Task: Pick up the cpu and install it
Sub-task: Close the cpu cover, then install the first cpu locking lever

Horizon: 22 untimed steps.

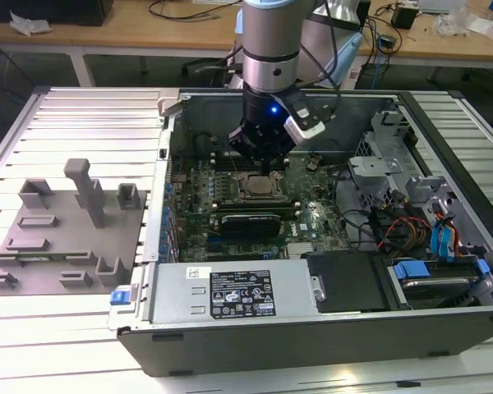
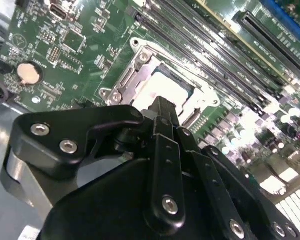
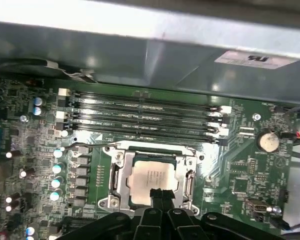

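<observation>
An open computer case [image 1: 312, 336] is seen on the slatted table [image 1: 82, 345], a grey tray [image 1: 66, 234] laid at the exterior view's left; four memory slots [image 3: 140, 117] and a coin battery [image 3: 267, 141] are shown on the green motherboard [image 3: 240, 170].

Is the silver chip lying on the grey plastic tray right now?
No, the cpu sits inside the metal-framed socket, right at the tip of the gripper.

power supply label [image 1: 240, 294] print illegible, cpu [image 3: 147, 175] markings illegible
</observation>
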Each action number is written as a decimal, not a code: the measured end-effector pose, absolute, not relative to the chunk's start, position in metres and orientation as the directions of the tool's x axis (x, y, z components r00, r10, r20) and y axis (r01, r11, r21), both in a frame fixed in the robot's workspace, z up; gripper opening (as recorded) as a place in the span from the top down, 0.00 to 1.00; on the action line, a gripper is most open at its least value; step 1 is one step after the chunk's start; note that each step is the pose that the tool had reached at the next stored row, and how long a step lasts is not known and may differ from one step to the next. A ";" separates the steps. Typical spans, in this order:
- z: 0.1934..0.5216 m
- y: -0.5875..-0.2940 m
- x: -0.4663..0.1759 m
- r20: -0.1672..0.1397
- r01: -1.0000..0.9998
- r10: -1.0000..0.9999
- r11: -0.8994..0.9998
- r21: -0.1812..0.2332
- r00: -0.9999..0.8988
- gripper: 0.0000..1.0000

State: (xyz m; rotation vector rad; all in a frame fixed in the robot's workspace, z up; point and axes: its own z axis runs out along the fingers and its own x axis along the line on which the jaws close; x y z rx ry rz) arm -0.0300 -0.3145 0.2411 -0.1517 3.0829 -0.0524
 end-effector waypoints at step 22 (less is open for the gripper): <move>0.249 -0.314 -0.056 -0.053 -0.097 -0.099 0.995 -0.036 -0.994 0.89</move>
